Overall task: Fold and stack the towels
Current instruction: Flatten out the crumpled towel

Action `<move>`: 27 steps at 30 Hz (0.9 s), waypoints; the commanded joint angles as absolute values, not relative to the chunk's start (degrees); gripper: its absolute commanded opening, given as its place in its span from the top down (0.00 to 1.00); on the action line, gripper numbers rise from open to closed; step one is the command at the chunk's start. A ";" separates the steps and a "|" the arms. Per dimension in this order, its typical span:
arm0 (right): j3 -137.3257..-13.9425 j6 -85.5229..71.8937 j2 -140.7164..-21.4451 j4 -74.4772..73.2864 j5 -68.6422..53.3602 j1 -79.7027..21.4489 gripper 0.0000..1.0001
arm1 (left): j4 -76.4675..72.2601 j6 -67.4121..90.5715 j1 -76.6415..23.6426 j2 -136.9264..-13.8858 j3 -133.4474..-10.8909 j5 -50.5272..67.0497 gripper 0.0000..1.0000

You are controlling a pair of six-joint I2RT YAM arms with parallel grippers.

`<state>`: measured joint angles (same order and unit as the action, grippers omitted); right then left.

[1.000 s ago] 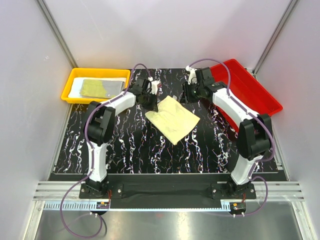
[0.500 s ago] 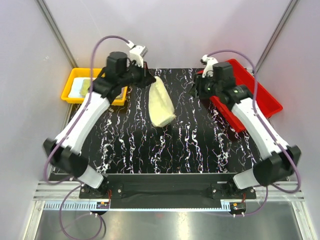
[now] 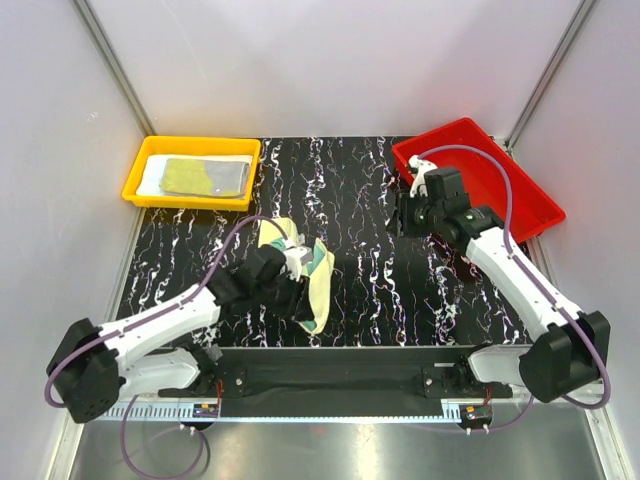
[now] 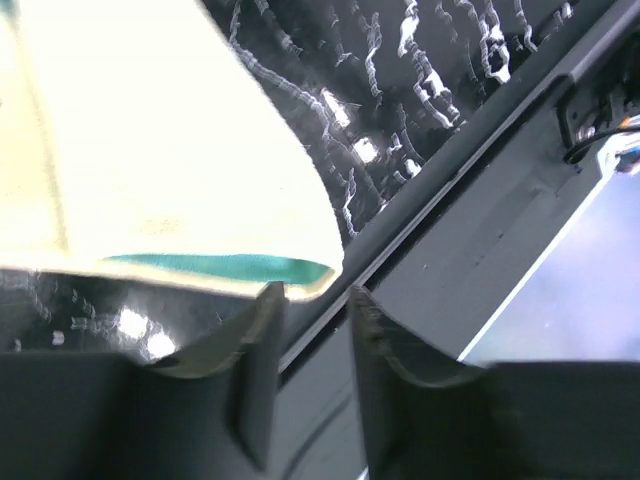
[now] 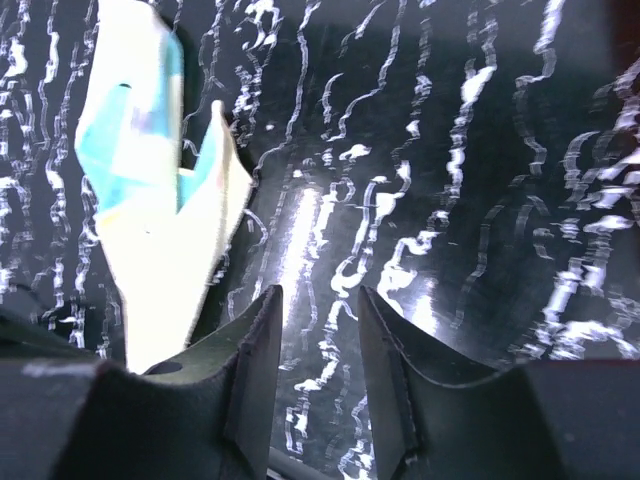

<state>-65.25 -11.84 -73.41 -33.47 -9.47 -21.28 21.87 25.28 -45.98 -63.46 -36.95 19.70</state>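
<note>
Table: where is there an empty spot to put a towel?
Bare table between the towel and right pincer; also the far strip between yellow tray and red tray. Crowded near the left pincer.

Arms: two, the left arm (image 3: 160, 325) and the right arm (image 3: 510, 265).
Trays: two, a yellow tray (image 3: 137, 187) and a red tray (image 3: 520, 195).
Tables: one black marbled table (image 3: 400, 290).
Towels on the table: one yellow-and-teal towel (image 3: 318, 280).
Towels in the yellow tray: a flat pile (image 3: 200, 177) showing three colours, olive, grey and a pale one; from here I can't tell the exact number.
</note>
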 commanded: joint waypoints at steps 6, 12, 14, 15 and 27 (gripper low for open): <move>-72.76 -18.19 -89.96 -21.54 -16.18 -25.66 0.62 | 29.77 30.50 -37.05 -58.61 -49.82 -2.72 0.39; -93.20 -25.02 -109.99 -25.91 -10.29 -32.25 0.64 | 28.23 30.32 -17.25 -64.67 -51.15 5.70 0.39; -97.19 -27.50 -114.76 -27.50 -9.84 -33.13 0.65 | 26.90 30.50 -15.04 -66.17 -51.42 7.99 0.39; -98.51 -29.25 -117.92 -27.51 -10.10 -33.48 0.65 | 25.33 30.67 -13.46 -67.75 -51.50 8.61 0.39; -98.53 -14.16 -123.93 -27.07 -17.66 -38.76 0.64 | 17.93 32.61 -8.44 -74.62 -50.72 15.91 0.40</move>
